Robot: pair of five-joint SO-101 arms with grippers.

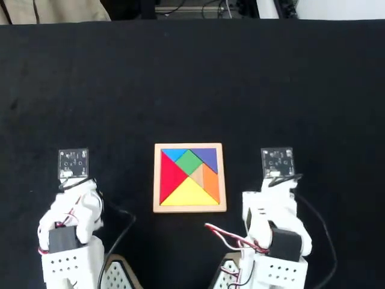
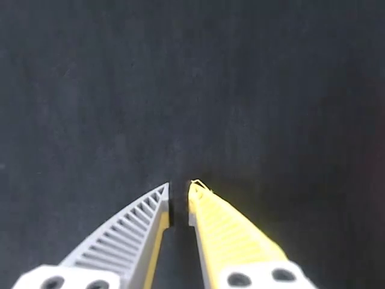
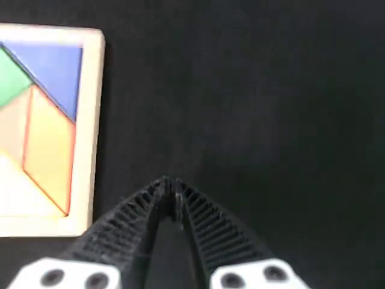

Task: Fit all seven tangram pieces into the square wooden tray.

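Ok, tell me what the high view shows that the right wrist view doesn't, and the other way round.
The high view adds the full tray with the red triangle and light blue triangle seated in it, plus the left arm and right arm folded either side. The right wrist view adds the right arm's fingers, closed tip to tip above the black cloth. Shared: the tray's rim, and the blue piece, green piece, tan piece, orange piece and part of the yellow triangle inside it.
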